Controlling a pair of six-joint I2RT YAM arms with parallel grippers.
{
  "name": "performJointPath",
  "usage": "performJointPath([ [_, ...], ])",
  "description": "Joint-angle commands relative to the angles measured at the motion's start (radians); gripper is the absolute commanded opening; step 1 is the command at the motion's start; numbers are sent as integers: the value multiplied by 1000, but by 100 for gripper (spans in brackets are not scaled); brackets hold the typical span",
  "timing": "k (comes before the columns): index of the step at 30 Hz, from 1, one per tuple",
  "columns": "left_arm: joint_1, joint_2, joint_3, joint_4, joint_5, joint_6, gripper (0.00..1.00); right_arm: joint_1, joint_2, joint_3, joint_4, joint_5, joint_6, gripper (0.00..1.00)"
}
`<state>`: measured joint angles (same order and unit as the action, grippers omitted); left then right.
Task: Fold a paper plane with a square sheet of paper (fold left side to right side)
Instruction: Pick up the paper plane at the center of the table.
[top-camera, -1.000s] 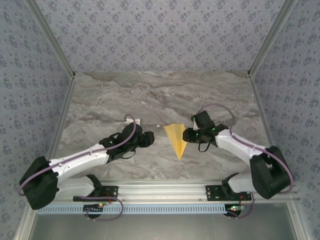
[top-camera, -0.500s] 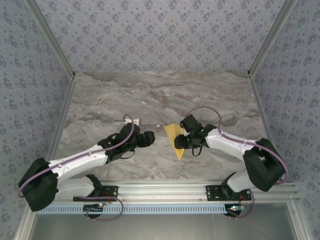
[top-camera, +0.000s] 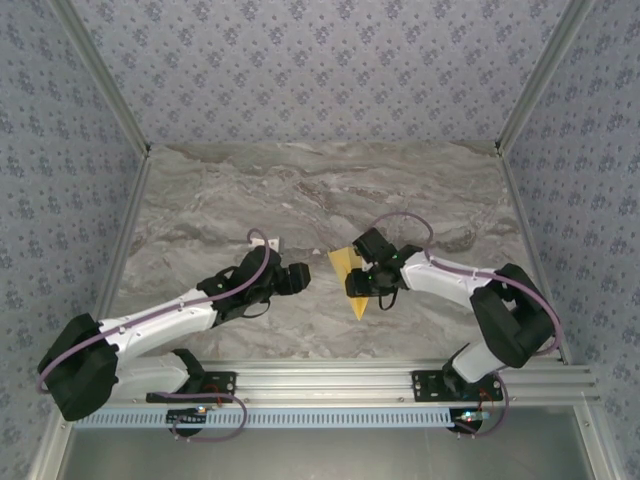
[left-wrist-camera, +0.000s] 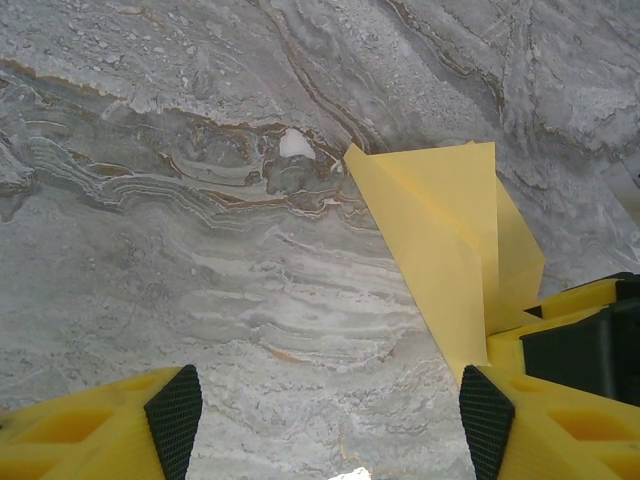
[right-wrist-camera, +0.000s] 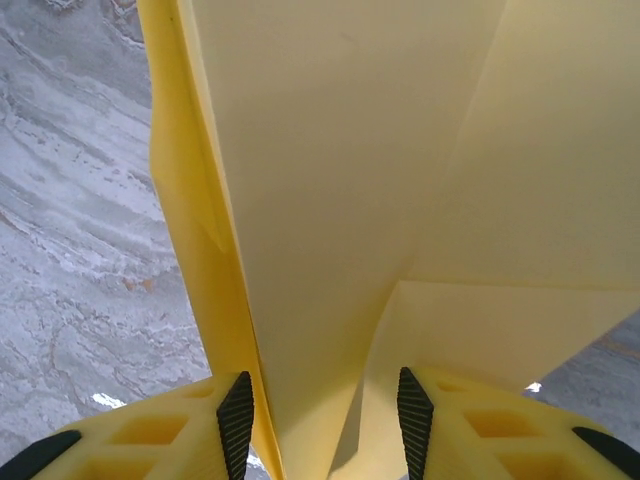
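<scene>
On the grey marbled table (top-camera: 220, 200), the yellow-orange folded paper plane (top-camera: 346, 264) lies in the middle. The right gripper (right-wrist-camera: 325, 410) has the paper between its partly parted fingers. The left gripper (top-camera: 300, 278) is just beside, spread wide, holding nothing.

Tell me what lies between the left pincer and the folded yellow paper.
Only bare grey marble tabletop, seen in the top and left wrist views, separates the left pincer from the folded yellow paper.
</scene>
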<state>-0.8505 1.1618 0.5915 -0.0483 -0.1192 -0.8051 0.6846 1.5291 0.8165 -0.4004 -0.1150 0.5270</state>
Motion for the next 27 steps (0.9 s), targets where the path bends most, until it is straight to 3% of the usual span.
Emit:
performJointPath([
  [1,5,5,0,18,12,1,71,16,29,38,-8,18,4,44],
  [14,5,1,-8,10,13,-1,72,73,143,104,-65,71,0,44],
  [21,5,-11,-10,-4,8,0,72,74,170,114,-83,69,7,29],
  [27,5,-77,-9,-57,-5,14,72,45,160,177,-127,64,-5,6],
])
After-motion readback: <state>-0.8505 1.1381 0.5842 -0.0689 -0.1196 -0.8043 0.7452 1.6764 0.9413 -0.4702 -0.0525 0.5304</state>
